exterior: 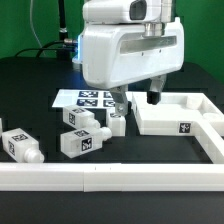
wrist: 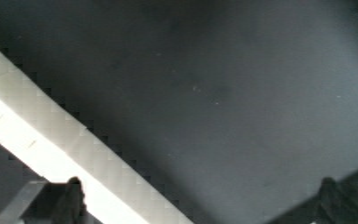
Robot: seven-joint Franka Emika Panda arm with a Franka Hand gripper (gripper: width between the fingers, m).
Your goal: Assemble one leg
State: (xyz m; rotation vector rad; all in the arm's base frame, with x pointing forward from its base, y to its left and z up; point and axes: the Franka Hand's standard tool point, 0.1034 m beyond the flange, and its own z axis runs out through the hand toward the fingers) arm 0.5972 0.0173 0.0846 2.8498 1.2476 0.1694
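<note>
My gripper (exterior: 135, 99) hangs open over the dark table in front of the large white tray (exterior: 185, 112), its fingertips a little above the table and holding nothing. One leg (exterior: 118, 123), a small white block, stands just below the finger on the exterior view's left, beside the tray. Two more tagged legs (exterior: 80, 118) (exterior: 86, 141) lie left of it, and another (exterior: 20, 145) lies at the far left. In the wrist view the gripper (wrist: 197, 200) is wide open over dark table; a white strip (wrist: 51, 120) runs diagonally past one fingertip (wrist: 59, 200). A corner of one leg shows at the top right edge there.
The marker board (exterior: 88, 98) lies flat behind the legs. A low white wall (exterior: 100, 178) runs along the front of the table and up the exterior view's right side (exterior: 208, 135). Green backdrop and cables stand behind the arm.
</note>
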